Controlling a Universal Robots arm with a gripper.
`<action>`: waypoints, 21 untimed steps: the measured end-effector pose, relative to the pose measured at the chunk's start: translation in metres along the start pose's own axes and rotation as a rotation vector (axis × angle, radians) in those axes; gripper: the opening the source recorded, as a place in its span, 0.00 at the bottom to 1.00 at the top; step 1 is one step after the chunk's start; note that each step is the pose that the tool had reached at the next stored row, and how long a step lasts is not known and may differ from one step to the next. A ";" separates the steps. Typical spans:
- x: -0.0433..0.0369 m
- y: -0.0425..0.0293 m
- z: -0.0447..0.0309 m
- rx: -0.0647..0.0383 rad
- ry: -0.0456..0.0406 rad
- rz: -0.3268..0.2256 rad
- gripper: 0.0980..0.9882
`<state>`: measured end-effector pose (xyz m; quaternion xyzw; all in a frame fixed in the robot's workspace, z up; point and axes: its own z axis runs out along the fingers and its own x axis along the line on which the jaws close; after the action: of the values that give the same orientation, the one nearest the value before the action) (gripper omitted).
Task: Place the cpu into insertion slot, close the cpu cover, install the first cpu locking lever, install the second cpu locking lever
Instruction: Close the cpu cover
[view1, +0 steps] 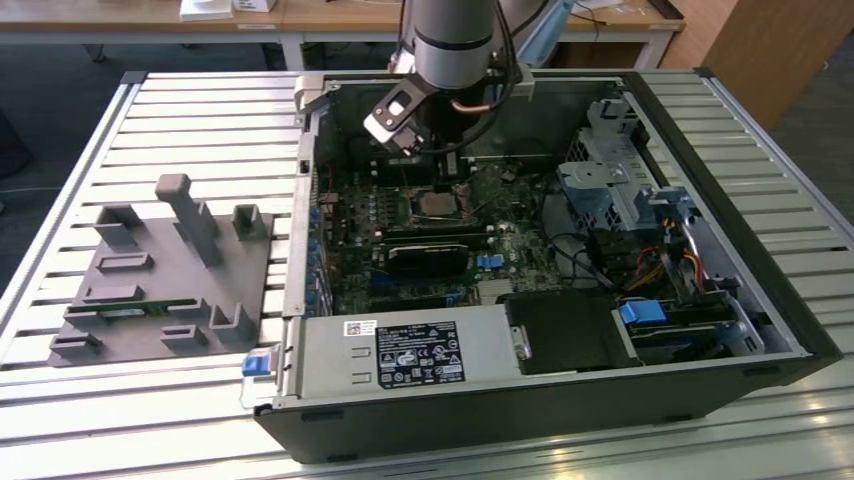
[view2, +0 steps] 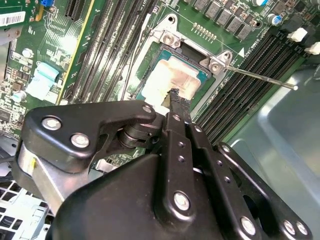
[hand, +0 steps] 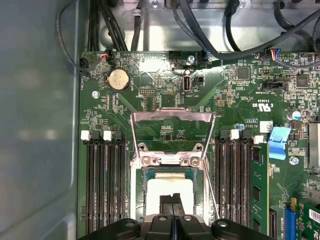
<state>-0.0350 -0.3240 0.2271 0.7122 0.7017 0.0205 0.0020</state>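
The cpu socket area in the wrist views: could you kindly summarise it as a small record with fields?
cpu: lying flat in the insertion slot
cpu cover: standing open, off the cpu
locking lever: unlatched, sticking out beside the slot
pincer: shut, tips over the cpu, contact unclear
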 end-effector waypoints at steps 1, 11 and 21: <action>0.0000 0.0000 -0.0003 0.000 0.0000 0.000 0.02; 0.0002 0.0002 -0.0066 0.000 0.0001 0.000 0.02; 0.0004 0.0009 -0.0271 0.003 0.0018 0.000 0.02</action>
<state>-0.0349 -0.3243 0.2542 0.7122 0.7017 0.0201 0.0003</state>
